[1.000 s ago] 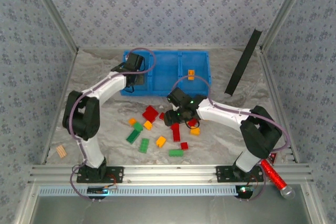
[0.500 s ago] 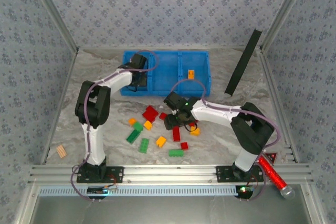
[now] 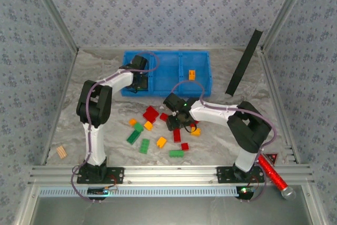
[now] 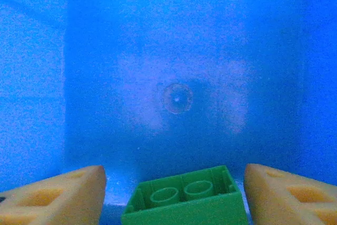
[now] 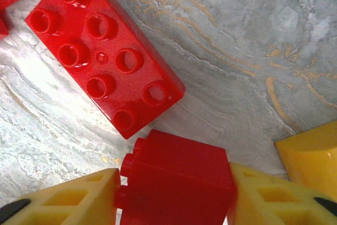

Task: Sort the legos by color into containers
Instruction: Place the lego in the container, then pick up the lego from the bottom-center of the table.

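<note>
My left gripper (image 4: 174, 183) hangs open inside the left container (image 4: 179, 51) of the blue tray (image 3: 166, 59). A green lego (image 4: 184, 204) lies hollow side up between its fingers, with a gap on each side. In the top view this gripper (image 3: 138, 81) is over the tray's left end. My right gripper (image 5: 174, 191) is closing on a small red lego (image 5: 179, 169) lying on its side on the table, and is seen from above (image 3: 177, 123) among the loose legos. An orange lego (image 3: 191, 74) lies in the right container.
A long red lego (image 5: 105, 51) lies just beyond the small one and a yellow lego (image 5: 310, 156) to its right. Red (image 3: 151, 114), green (image 3: 134, 136) and yellow (image 3: 161, 142) legos are scattered mid-table. A black bar (image 3: 243, 62) leans at the right; a red cylinder (image 3: 274, 175) lies at the near right.
The left gripper's jaws have spread and the green lego now lies free between them. The right gripper is closing onto the small red lego. The left arm's elbow swung right.
</note>
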`<state>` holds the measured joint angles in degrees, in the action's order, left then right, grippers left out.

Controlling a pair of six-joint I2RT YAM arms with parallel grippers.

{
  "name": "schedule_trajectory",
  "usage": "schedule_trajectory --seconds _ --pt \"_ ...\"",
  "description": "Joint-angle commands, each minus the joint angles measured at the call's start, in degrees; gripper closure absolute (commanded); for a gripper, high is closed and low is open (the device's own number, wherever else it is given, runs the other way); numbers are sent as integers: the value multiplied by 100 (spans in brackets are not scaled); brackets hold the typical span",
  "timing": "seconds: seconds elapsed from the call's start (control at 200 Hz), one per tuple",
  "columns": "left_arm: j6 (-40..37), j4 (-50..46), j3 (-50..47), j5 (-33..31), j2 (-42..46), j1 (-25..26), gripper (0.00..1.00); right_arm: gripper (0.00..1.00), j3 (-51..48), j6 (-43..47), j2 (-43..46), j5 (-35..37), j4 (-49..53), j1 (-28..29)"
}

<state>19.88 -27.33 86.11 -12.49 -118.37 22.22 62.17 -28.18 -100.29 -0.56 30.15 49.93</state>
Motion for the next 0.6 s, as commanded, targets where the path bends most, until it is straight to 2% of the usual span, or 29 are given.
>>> schedule_trajectory --seconds 0.0,0.22,0.35,0.6 --pt "-45 -148 119 -8 370 28 27 54 124 -56 -49 113 52 35" --pt "-157 -135 125 -90 982 11 24 60 567 224 219 218 593 -17" --pt "-186 -207 96 -61 1334 -15 22 60 1275 574 245 373 994 -88" --pt "58 -396 -832 36 2705 17 20 60 2567 1377 -227 806 948 -546"
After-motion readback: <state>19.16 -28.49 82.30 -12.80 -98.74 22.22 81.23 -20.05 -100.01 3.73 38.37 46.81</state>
